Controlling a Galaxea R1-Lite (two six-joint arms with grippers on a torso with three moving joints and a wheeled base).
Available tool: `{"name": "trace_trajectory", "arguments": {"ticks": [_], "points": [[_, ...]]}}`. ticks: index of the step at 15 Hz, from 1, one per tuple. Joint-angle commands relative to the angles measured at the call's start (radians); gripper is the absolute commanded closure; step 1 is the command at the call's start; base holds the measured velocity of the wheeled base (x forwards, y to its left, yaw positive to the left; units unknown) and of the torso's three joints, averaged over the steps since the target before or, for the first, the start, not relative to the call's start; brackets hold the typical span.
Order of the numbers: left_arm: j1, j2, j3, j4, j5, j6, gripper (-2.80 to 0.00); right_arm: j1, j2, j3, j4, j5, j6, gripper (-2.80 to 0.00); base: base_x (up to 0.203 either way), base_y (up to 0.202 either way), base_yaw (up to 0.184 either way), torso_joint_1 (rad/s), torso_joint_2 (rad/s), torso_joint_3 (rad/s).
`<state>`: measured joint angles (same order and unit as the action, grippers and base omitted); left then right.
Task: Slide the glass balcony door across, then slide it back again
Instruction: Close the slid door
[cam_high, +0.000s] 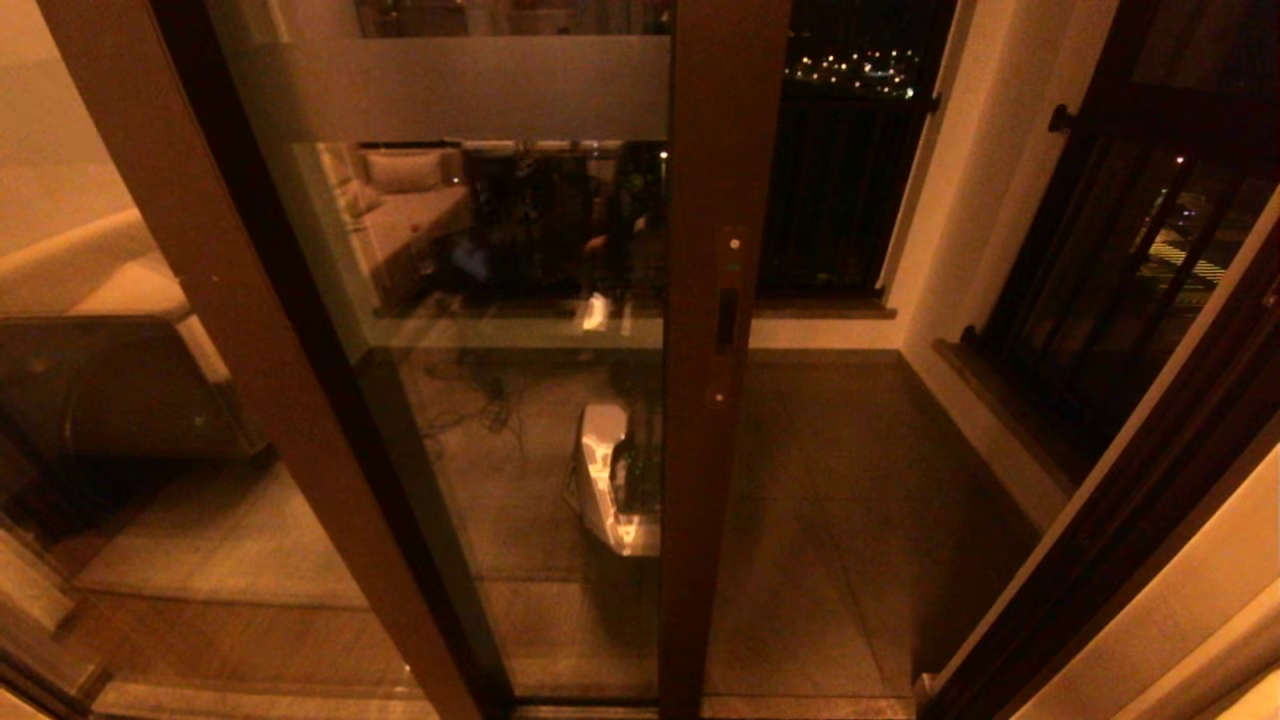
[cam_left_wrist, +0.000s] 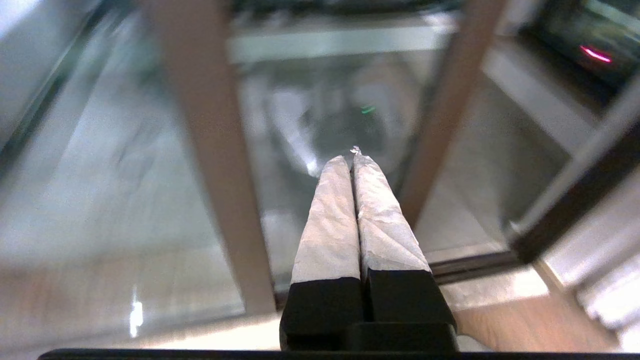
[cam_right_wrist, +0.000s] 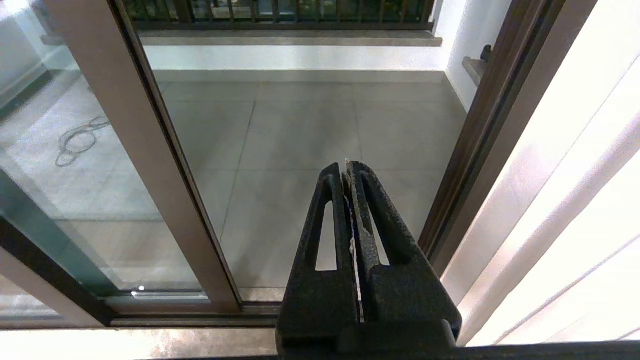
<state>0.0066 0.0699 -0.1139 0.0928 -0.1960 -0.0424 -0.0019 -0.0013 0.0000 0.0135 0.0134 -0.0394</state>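
The glass balcony door stands slid to the left, leaving the doorway on its right open. Its dark brown stile carries a slot handle, and a frosted band crosses the glass near the top. Neither gripper shows in the head view. My left gripper is shut on nothing, hanging in front of the glass between two brown posts; the stile is close beside it. My right gripper is also shut and empty, facing the open doorway with the stile off to one side.
The unmoving glass panel's lighter brown post slants at the left. The dark door jamb and a white wall bound the opening on the right. Beyond lie the tiled balcony floor and a dark railing. The floor track runs below.
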Motion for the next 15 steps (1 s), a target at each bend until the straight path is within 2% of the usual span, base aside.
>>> {"name": "trace_trajectory", "arguments": {"ticks": [1, 2, 3, 4, 6, 15], "points": [[-0.005, -0.071, 0.062, -0.007, 0.113, -0.028, 0.0, 0.0, 0.001, 0.0, 0.0, 0.0, -0.001, 0.0, 0.0, 0.0, 0.0, 0.0, 0.0, 0.0], [-0.005, -0.07, 0.063, -0.008, 0.123, 0.024, 0.0, 0.0, 0.001, 0.0, 0.0, 0.0, -0.002, 0.0, 0.0, 0.0, 0.0, 0.0, 0.0, 0.0], [-0.005, -0.07, 0.073, -0.008, 0.174, 0.053, 0.0, 0.0, 0.001, 0.0, 0.0, 0.0, -0.001, 0.0, 0.0, 0.0, 0.0, 0.0, 0.0, 0.0], [-0.005, -0.07, 0.098, -0.027, 0.198, 0.095, 0.0, 0.0, 0.001, 0.0, 0.0, 0.0, -0.001, 0.0, 0.0, 0.0, 0.0, 0.0, 0.0, 0.0], [-0.005, -0.07, 0.106, -0.062, 0.169, 0.151, 0.0, 0.0, 0.001, 0.0, 0.0, 0.0, -0.001, 0.0, 0.0, 0.0, 0.0, 0.0, 0.0, 0.0], [-0.005, -0.071, 0.108, -0.07, 0.181, 0.124, 0.0, -0.001, 0.001, 0.0, 0.0, 0.003, -0.022, 0.0, 0.0, 0.0, 0.0, 0.0, 0.0, 0.0]]}}
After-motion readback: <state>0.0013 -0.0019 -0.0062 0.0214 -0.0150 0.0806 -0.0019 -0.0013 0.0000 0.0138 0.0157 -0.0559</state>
